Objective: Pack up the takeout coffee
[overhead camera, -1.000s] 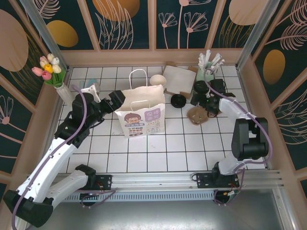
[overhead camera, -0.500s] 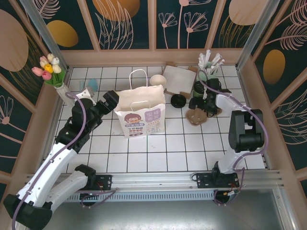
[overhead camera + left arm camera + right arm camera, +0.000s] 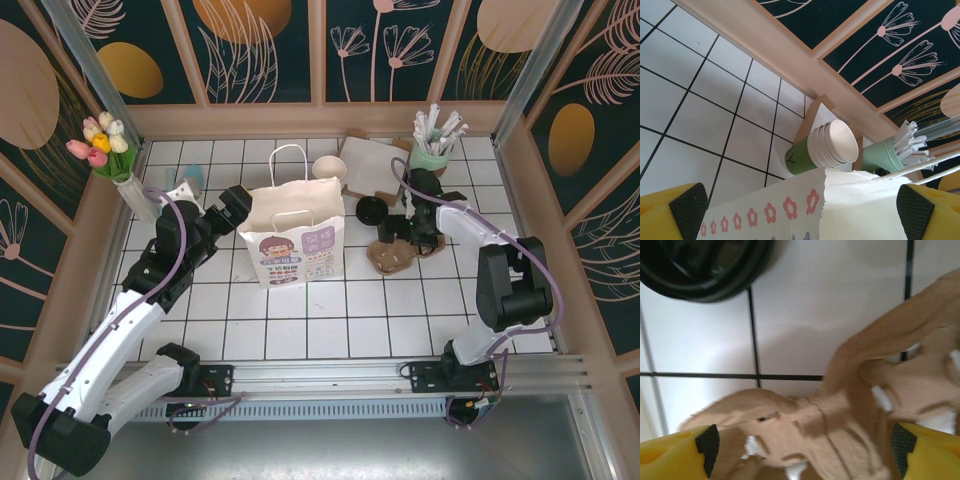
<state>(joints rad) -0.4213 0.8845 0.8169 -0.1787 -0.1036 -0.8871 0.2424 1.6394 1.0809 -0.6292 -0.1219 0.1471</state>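
Observation:
The takeout coffee point(image 3: 372, 210) stands right of the white paper bag point(image 3: 290, 235), and I see mostly its black round top point(image 3: 700, 267). My right gripper point(image 3: 400, 232) is just right of it, low over a brown cardboard cup carrier point(image 3: 392, 256). In the right wrist view the right gripper point(image 3: 802, 447) is open wide. The blurred carrier point(image 3: 850, 405) stretches between its pads point(image 3: 707, 442). My left gripper point(image 3: 235, 208) is open at the bag's upper left edge. In the left wrist view that gripper point(image 3: 802, 210) straddles the bag's serrated rim point(image 3: 840, 190).
A mint-green cup of wrapped straws point(image 3: 435, 150) stands at the back right, next to a brown board point(image 3: 375, 165). Cream-white cups point(image 3: 837, 142) stand stacked upright behind the bag. A vase of tulips point(image 3: 105, 150) is at the back left. Wooden walls ring the tiled table.
My right gripper has swung left and nearer, its jaws narrowing slightly. The cardboard carrier slid with it toward the bag. The left arm has shifted a little beside the bag.

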